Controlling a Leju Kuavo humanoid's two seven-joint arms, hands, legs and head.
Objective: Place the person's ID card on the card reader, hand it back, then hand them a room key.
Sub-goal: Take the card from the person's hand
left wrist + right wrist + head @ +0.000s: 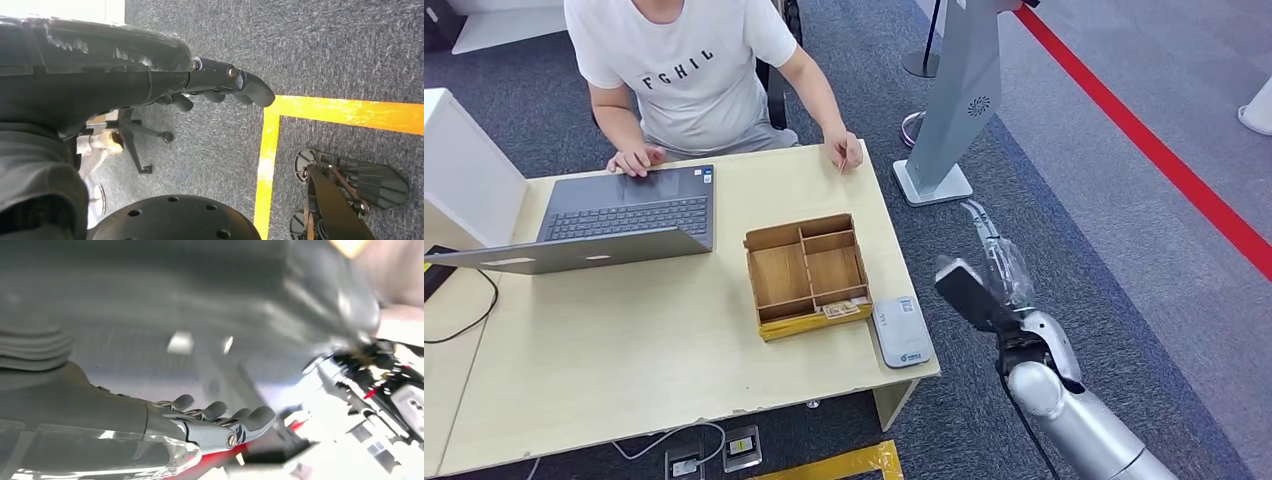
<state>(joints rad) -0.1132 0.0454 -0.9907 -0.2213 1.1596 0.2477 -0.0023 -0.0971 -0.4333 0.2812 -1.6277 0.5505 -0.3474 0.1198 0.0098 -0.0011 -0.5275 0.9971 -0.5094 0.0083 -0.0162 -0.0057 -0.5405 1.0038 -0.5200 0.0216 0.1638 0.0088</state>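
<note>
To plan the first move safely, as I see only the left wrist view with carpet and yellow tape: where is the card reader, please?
Observer: In the head view the grey card reader lies flat on the near right corner of the table, beside a wooden box.
Operator: Is the right robot hand near it?
Observer: The right robot hand is off the table's right side, over the carpet, holding nothing.
Operator: And the ID card?
Observer: The person's hand rests at the table's far right edge and seems to pinch a thin card. It is too small to identify.
</note>
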